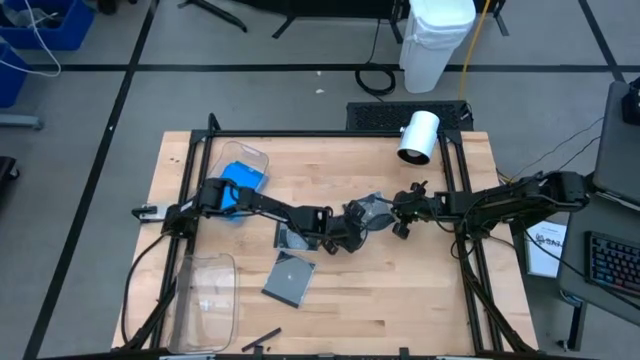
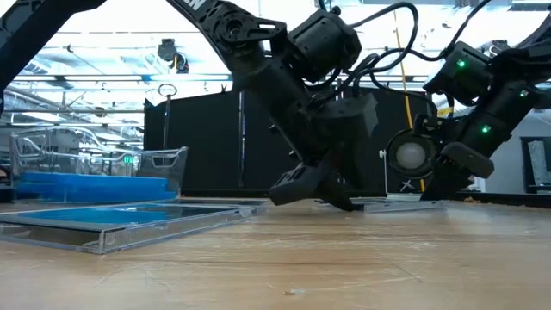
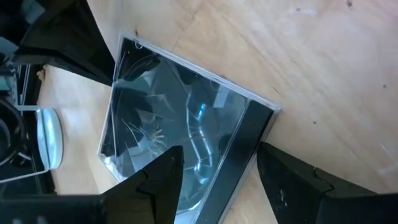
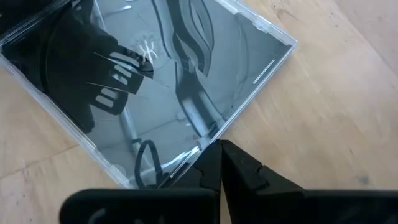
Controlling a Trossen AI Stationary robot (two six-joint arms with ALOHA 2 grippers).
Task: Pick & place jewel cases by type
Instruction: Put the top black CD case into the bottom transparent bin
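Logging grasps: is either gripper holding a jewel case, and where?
Nothing looks held. The left gripper, jaws open, straddles the dark spine corner of the clear jewel case; the right gripper, shut, touches another edge.

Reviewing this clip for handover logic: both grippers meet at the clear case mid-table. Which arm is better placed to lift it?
Left, probably. The left gripper is open with its fingers straddling an edge of the clear jewel case. The right gripper is shut, its tip only touching the case's edge.

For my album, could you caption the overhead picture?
Both grippers, left and right, meet at a clear jewel case mid-table.
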